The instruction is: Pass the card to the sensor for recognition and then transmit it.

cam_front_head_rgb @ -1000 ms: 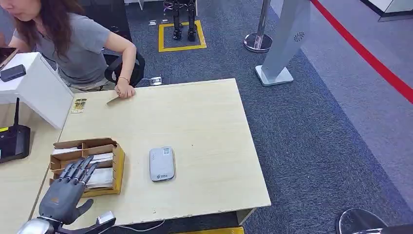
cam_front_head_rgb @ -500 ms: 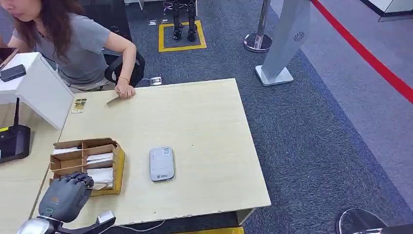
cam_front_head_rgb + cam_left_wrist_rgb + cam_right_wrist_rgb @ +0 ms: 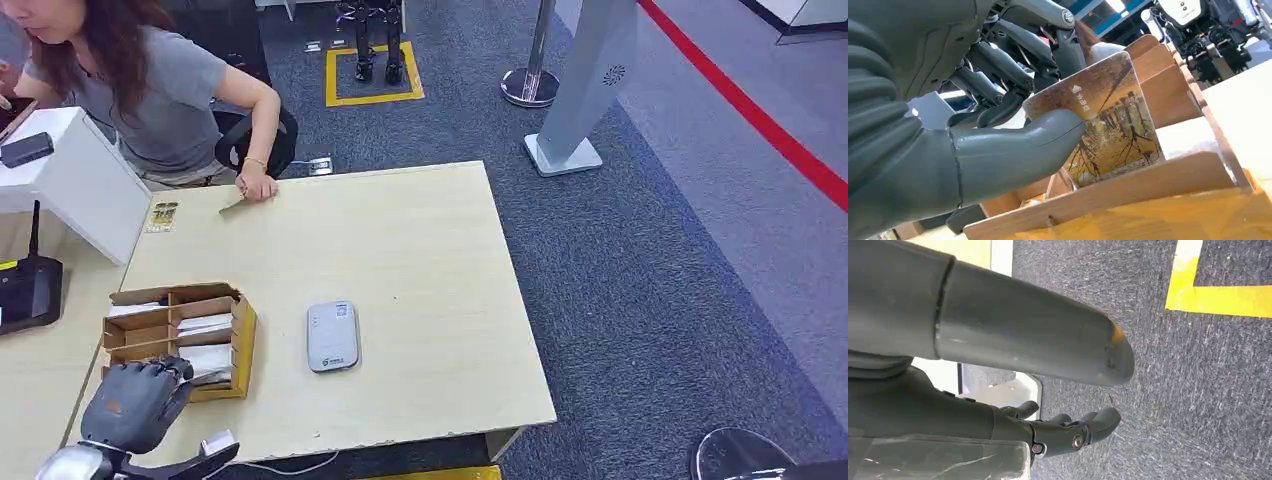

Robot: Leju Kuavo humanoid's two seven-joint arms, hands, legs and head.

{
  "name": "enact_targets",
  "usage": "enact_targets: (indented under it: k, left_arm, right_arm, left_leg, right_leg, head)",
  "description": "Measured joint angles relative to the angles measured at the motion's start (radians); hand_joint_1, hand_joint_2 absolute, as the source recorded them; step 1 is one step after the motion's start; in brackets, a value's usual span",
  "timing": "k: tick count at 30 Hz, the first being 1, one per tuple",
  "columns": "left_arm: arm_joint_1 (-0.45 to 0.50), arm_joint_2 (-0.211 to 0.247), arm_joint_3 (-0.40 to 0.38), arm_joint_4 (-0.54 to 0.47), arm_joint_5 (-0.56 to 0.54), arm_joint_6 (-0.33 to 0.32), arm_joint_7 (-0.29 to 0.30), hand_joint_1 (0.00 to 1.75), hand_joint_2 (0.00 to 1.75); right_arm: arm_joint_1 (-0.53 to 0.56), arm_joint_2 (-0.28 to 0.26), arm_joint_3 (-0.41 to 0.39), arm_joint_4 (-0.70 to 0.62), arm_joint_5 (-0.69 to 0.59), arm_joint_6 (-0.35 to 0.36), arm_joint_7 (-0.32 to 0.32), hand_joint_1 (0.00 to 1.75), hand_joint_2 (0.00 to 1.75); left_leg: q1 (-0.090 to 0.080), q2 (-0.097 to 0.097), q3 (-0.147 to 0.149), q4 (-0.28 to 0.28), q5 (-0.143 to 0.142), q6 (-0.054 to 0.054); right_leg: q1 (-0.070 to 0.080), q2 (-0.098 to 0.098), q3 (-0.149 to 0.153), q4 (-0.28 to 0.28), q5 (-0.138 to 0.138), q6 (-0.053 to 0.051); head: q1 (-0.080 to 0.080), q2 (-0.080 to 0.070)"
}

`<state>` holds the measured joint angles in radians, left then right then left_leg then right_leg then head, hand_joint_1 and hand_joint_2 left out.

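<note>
My left hand [image 3: 135,400] is at the near end of the cardboard card box [image 3: 240,335], fingers curled into its front compartment. Up close, my left hand [image 3: 973,145] pinches a brown picture card [image 3: 1110,130] between thumb and fingers, the card still standing in the box [image 3: 1128,185]. The grey card sensor [image 3: 332,335] lies flat on the table [image 3: 420,250], right of the box. My right hand [image 3: 1068,432] hangs over the carpet beside the table, fingers open and holding nothing.
A person sits at the table's far left corner, a hand [image 3: 256,186] resting on a card at the edge. A small card [image 3: 161,216] lies near a white box [image 3: 70,180]. A black phone [image 3: 28,290] sits on the left desk. Grey carpet lies to the right.
My left hand's fingers went from spread over the box to curled into its front compartment, closing on a card. The person and the sensor stayed put.
</note>
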<state>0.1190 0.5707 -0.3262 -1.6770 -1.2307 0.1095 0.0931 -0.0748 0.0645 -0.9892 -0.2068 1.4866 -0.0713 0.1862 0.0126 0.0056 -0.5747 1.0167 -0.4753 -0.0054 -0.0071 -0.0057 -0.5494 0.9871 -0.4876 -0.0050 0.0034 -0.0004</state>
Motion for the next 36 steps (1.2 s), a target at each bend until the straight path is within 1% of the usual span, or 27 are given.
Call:
enact_targets:
  k: [4, 7, 10, 12, 16, 19, 21, 22, 24, 25, 26, 27, 29, 30, 32, 34, 36]
  left_arm:
    - [-0.023, -0.003, 0.000, 0.000, 0.016, -0.010, -0.018, 1.75, 1.75]
    - [-0.050, -0.005, -0.001, 0.000, 0.054, -0.020, -0.043, 1.75, 1.75]
    - [-0.108, -0.018, -0.005, 0.000, 0.087, -0.014, -0.061, 1.75, 1.75]
    - [-0.161, -0.033, -0.007, -0.008, 0.111, -0.005, -0.063, 1.75, 1.75]
    - [-0.263, -0.048, -0.007, -0.046, 0.147, -0.015, -0.060, 1.75, 1.75]
    - [-0.283, -0.053, -0.007, -0.057, 0.158, -0.006, -0.060, 1.75, 1.75]
    - [-0.301, -0.056, -0.006, -0.070, 0.238, 0.011, -0.072, 1.75, 1.75]
    - [-0.322, -0.057, -0.003, -0.080, 0.310, 0.011, -0.080, 1.75, 1.75]
    - [-0.393, -0.058, 0.014, -0.100, 0.451, -0.027, -0.088, 1.75, 1.75]
    - [-0.439, -0.058, 0.030, -0.105, 0.521, -0.056, -0.088, 1.75, 1.75]
    - [-0.488, -0.058, 0.047, -0.105, 0.579, -0.083, -0.088, 1.75, 1.75]
    - [-0.535, -0.059, 0.062, -0.105, 0.611, -0.100, -0.082, 1.75, 1.75]
    - [-0.602, -0.059, 0.086, -0.103, 0.602, -0.111, -0.058, 1.75, 1.75]
    - [-0.654, -0.059, 0.096, -0.098, 0.545, -0.106, -0.026, 1.75, 1.75]
    - [-0.722, -0.056, 0.102, -0.056, 0.432, -0.089, 0.021, 1.75, 1.75]
    - [-0.768, -0.052, 0.103, 0.021, 0.315, -0.052, 0.038, 1.75, 1.75]
    - [-0.803, -0.051, 0.102, 0.123, 0.236, 0.000, 0.024, 1.75, 1.75]
  right_arm:
    - [0.000, -0.004, 0.000, 0.000, -0.007, -0.007, -0.004, 0.00, 0.00]
    - [0.000, -0.005, 0.000, 0.000, -0.008, -0.008, -0.011, 0.00, 0.00]
    - [-0.002, -0.005, 0.000, 0.000, -0.008, -0.008, -0.020, 0.00, 0.00]
    - [-0.005, -0.005, 0.000, 0.000, -0.008, -0.008, -0.026, 0.00, 0.00]
    - [-0.007, -0.005, 0.000, 0.000, -0.007, -0.007, -0.032, 0.00, 0.00]
    - [-0.006, -0.005, 0.000, 0.000, -0.007, -0.007, -0.032, 0.00, 0.00]
    - [-0.006, -0.005, 0.000, 0.000, -0.005, -0.005, -0.039, 0.00, 0.00]
    - [-0.007, -0.005, 0.000, 0.000, -0.001, -0.006, -0.042, 0.00, 0.00]
    - [-0.009, -0.005, 0.000, 0.000, 0.002, -0.006, -0.050, 0.00, 0.00]
    - [-0.010, -0.005, 0.000, 0.000, 0.006, -0.006, -0.053, 0.00, 0.00]
    - [-0.012, -0.005, 0.001, 0.000, 0.010, -0.006, -0.053, 0.00, 0.00]
    - [-0.014, -0.005, 0.001, 0.000, 0.011, -0.005, -0.054, 0.00, 0.00]
    - [-0.017, -0.004, 0.002, 0.000, 0.013, -0.002, -0.053, 0.00, 0.00]
    - [-0.020, -0.002, 0.004, 0.000, 0.018, 0.003, -0.052, 0.00, 0.00]
    - [-0.029, 0.000, 0.010, 0.000, 0.026, 0.011, -0.045, 0.00, 0.00]
    - [-0.041, 0.005, 0.021, 0.000, 0.037, 0.016, -0.034, 0.00, 0.00]
    - [-0.051, 0.008, 0.031, 0.000, 0.047, 0.022, -0.023, 0.00, 0.00]
  left_leg:
    - [0.000, 0.000, 0.000, 0.000, 0.000, 0.000]
    - [0.000, 0.000, 0.000, 0.000, 0.000, 0.000]
    - [0.000, -0.001, 0.000, 0.000, 0.001, 0.000]
    - [0.000, -0.001, 0.000, 0.001, 0.001, 0.000]
    - [0.000, 0.000, 0.001, 0.001, 0.001, 0.000]
    - [0.000, 0.001, 0.001, 0.001, 0.001, 0.000]
    - [0.000, 0.001, 0.000, 0.001, 0.001, 0.000]
    - [0.000, 0.000, -0.001, 0.001, 0.001, 0.000]
    - [0.001, -0.002, -0.001, 0.001, 0.002, 0.000]
    - [0.001, -0.002, -0.001, 0.001, 0.002, 0.000]
    - [0.001, -0.001, -0.001, 0.001, 0.003, -0.001]
    - [0.001, -0.001, -0.001, 0.001, 0.003, -0.001]
    - [0.001, 0.000, -0.001, 0.001, 0.003, -0.001]
    - [0.001, 0.000, -0.001, 0.001, 0.003, -0.001]
    - [0.001, 0.000, -0.001, 0.001, 0.003, -0.002]
    - [0.001, 0.000, 0.000, 0.001, 0.003, -0.002]
    - [0.001, 0.000, 0.000, 0.001, 0.004, -0.002]
  right_leg:
    - [0.000, 0.000, 0.000, 0.000, 0.000, 0.000]
    - [0.000, 0.000, 0.000, 0.000, 0.000, 0.000]
    - [0.000, -0.001, 0.000, 0.000, 0.000, 0.000]
    - [0.000, -0.001, 0.000, 0.000, 0.001, 0.000]
    - [0.000, 0.000, 0.001, 0.000, 0.002, -0.001]
    - [0.000, 0.001, 0.000, 0.000, 0.002, -0.002]
    - [0.000, 0.001, -0.001, 0.000, 0.002, -0.002]
    - [0.000, -0.001, -0.001, 0.000, 0.002, -0.002]
    - [0.000, -0.002, -0.001, 0.000, 0.002, -0.002]
    - [0.000, -0.002, -0.001, 0.000, 0.002, -0.002]
    - [0.000, -0.002, -0.001, 0.000, 0.003, -0.002]
    - [0.000, -0.001, -0.001, 0.001, 0.003, -0.003]
    - [0.000, -0.001, -0.001, 0.001, 0.004, -0.003]
    - [0.000, -0.001, -0.001, 0.001, 0.004, -0.003]
    - [0.000, -0.001, -0.001, 0.001, 0.004, -0.003]
    - [0.000, 0.000, -0.001, 0.001, 0.004, -0.003]
    - [0.000, 0.000, -0.001, 0.001, 0.004, -0.003]
  head:
    - [0.000, 0.000]
    - [0.000, 0.000]
    - [0.000, 0.000]
    - [0.000, 0.000]
    - [0.000, 0.000]
    - [0.000, 0.000]
    - [0.000, 0.000]
    - [0.000, 0.000]
    - [0.000, 0.000]
    - [0.000, 0.000]
    - [0.000, 0.000]
    - [0.000, 0.000]
    - [0.000, 0.000]
    - [0.000, 0.000]
    - [0.000, 0.000]
    - [0.000, 0.000]
    - [0.000, 0.000]
